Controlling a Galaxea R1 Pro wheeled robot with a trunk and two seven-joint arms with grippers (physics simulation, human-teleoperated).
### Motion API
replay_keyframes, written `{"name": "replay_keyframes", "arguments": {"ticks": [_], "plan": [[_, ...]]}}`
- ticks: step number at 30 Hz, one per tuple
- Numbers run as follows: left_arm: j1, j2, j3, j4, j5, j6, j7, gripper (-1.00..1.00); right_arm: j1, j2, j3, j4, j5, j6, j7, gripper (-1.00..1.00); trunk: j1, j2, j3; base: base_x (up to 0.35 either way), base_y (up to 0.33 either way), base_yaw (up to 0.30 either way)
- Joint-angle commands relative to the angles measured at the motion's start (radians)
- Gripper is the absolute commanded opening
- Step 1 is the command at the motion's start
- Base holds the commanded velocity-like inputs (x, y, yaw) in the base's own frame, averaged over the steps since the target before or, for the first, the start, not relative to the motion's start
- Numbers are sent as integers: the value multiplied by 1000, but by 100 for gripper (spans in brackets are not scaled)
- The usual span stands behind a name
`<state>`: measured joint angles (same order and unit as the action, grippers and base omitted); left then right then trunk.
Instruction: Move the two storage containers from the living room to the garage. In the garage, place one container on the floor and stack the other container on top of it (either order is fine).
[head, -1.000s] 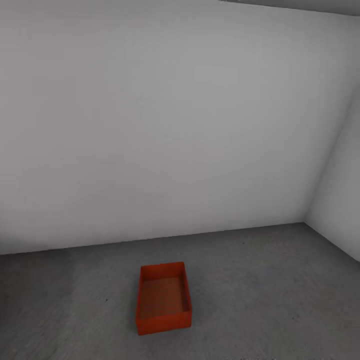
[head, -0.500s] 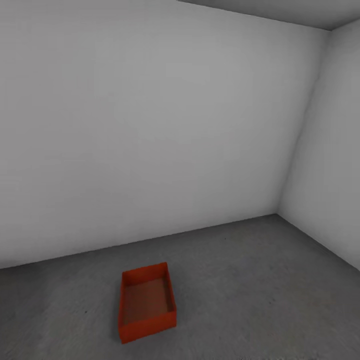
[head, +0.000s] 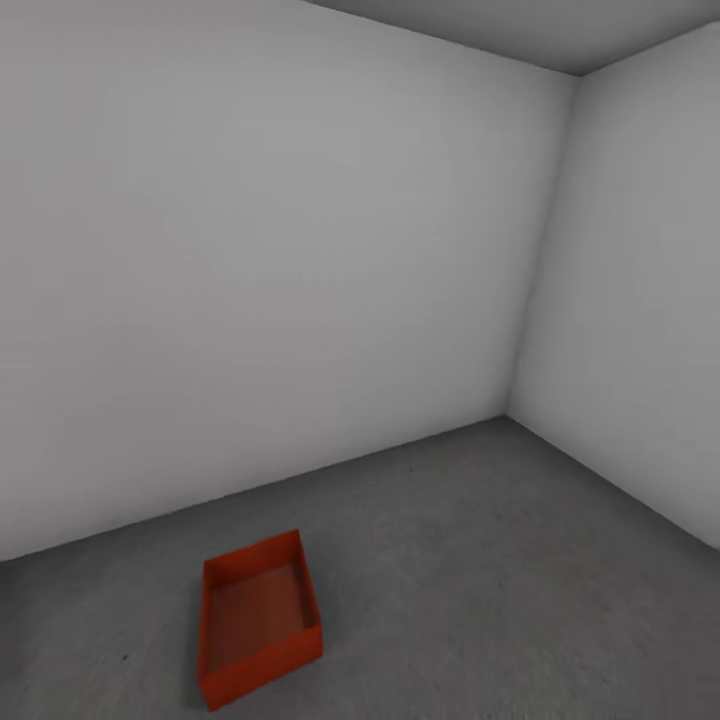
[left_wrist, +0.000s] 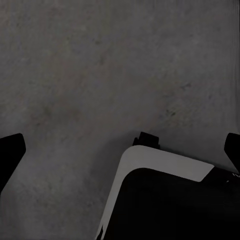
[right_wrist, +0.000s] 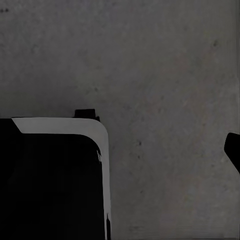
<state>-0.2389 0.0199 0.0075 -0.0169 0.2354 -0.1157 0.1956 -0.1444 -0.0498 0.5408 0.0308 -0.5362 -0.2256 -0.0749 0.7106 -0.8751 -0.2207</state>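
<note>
Against the frame half a second before, my head view had swung: the room corner (head: 508, 415) where the two plain white-grey walls meet had slid toward the middle, and the orange-red open-top plastic storage container (head: 258, 618) sat lower and further left in the picture. I read that as camera motion, not the bin moving. The container rested alone on the dark grey speckled concrete floor (head: 480, 580), near the long wall (head: 250, 280) but apart from it, square to that wall, with nothing inside that I could see. The side wall (head: 640, 300) stood well off to its right, with bare floor between. My left end effector (left_wrist: 120, 150) hung over the concrete with its dark fingertips (left_wrist: 10, 152) spread wide, gripping nothing. On the right end effector one fingertip (right_wrist: 233, 147) showed, so I could not tell its opening. A white-and-black part of the robot's body (right_wrist: 60, 175) lay below each
</note>
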Motion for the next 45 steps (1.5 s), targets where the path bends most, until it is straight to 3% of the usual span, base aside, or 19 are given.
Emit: {"name": "replay_keyframes", "arguments": {"ticks": [1,45], "plan": [[-1,0,0,0,5,-3,1,100,-1,1,8,3,-7,-5,0,100,0,-1,-1,0,0,-286],[0,0,0,0,5,-4,1,100,-1,6,8,2,-6,-5,-2,100,0,-1,-1,0,0,-294]]}}
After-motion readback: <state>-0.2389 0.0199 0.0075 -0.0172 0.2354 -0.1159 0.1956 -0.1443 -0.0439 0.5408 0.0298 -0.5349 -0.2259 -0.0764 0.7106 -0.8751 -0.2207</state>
